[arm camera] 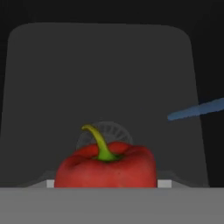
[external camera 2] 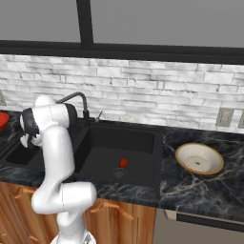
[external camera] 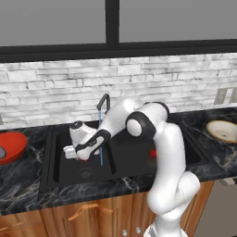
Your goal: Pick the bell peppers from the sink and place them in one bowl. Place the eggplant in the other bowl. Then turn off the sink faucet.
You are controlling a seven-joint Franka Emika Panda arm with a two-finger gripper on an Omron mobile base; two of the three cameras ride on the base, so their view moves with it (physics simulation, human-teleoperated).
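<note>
my claw (external camera: 79,156) is pinching a bell pepper (arm camera: 106,168) between its tips, low over the left sink (external camera: 60,159) basin drain. it looks light, firm and glossy-slick, so i'd grip across the broad body, below the stem.

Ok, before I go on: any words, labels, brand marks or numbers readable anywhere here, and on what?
None: no readable text in any view.
Red bell pepper at the jaws: plain skin, no sticker.
Tan bowl and red bowl: plain, no marks.
Faucet and sink: no brand visible.
Wall outlets: blank plates.
</note>
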